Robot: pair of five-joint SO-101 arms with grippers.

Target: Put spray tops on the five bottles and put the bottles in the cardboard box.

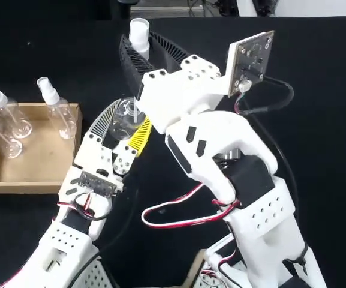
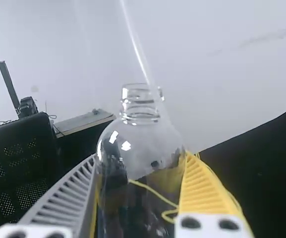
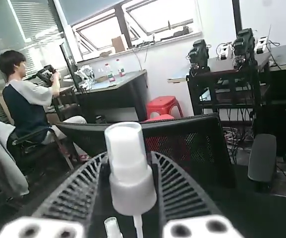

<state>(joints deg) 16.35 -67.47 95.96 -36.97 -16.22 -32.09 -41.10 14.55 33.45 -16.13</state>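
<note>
My left gripper (image 1: 125, 123) is shut on a clear open-necked bottle (image 1: 125, 118), held upright over the black table; in the left wrist view the bottle (image 2: 138, 148) sits between the grey and yellow fingers. A thin dip tube (image 2: 135, 49) runs down into its open neck. My right gripper (image 1: 150, 49) is shut on a white spray top (image 1: 140, 33) above and behind the bottle; the spray top (image 3: 129, 168) shows between black ribbed fingers. The cardboard box (image 1: 41, 180) at the left holds three capped bottles (image 1: 56, 107).
The right arm's white body (image 1: 220, 150) crosses the table's middle, with red and white cables (image 1: 173, 219) looping below it. Black cloth (image 1: 322, 90) covers the table to the right.
</note>
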